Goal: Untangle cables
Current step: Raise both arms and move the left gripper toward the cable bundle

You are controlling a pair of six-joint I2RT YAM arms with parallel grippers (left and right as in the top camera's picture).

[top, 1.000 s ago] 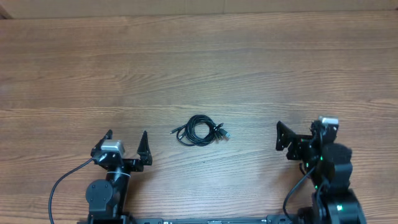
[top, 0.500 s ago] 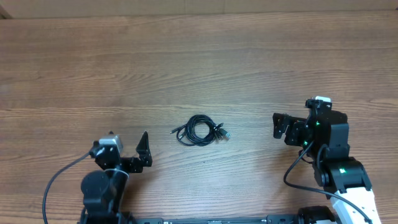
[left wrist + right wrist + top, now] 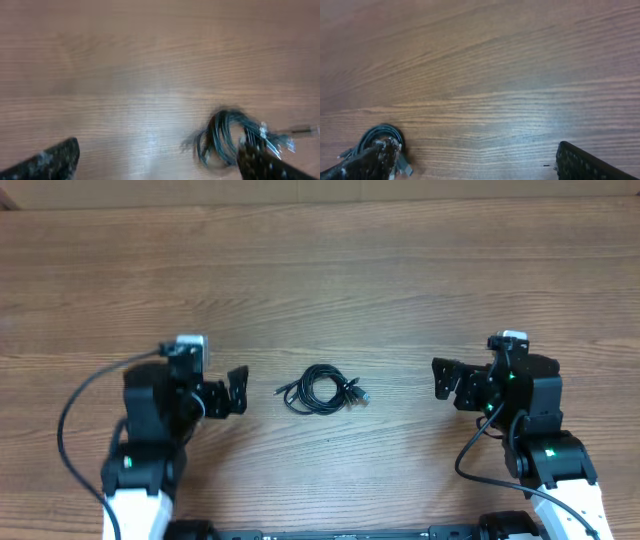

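One big wooden table (image 3: 320, 270) fills every view, brown with long grain lines. Two robot arms stand at its near edge: the left arm (image 3: 145, 440) and the right arm (image 3: 545, 450). Each arm has one thick black wire (image 3: 68, 420) looping off it, and each has one small white block on top of its wrist. The right arm shows two tiny green lights (image 3: 547, 452). Any writing on the arms is too small to read.

Two grippers point in toward the middle of the table. From above, the left gripper (image 3: 238, 390) and the right gripper (image 3: 447, 382) look like dark lumps, and you cannot see how far their fingers are spread. The wrist cameras show that. In the left wrist view, the left gripper (image 3: 155, 167) has one finger in each bottom corner, so it is wide apart and holds nothing. The right gripper (image 3: 470, 167) looks the same in its own view, wide apart and holding nothing.

One small bunch of cables (image 3: 320, 391) lies on the table between the two grippers, well apart from both. It is thin black cord wound in little loops. How many cords are in it, I cannot tell. From above, one silvery plug (image 3: 360, 395) pokes out on its right side and one dark end (image 3: 279, 390) on its left.

The left wrist view is blurry and shows the cables (image 3: 222, 135) low on the right, partly behind a finger (image 3: 265, 165). The right wrist view shows the cables (image 3: 382, 135) low on the left, partly behind a finger (image 3: 365, 162).
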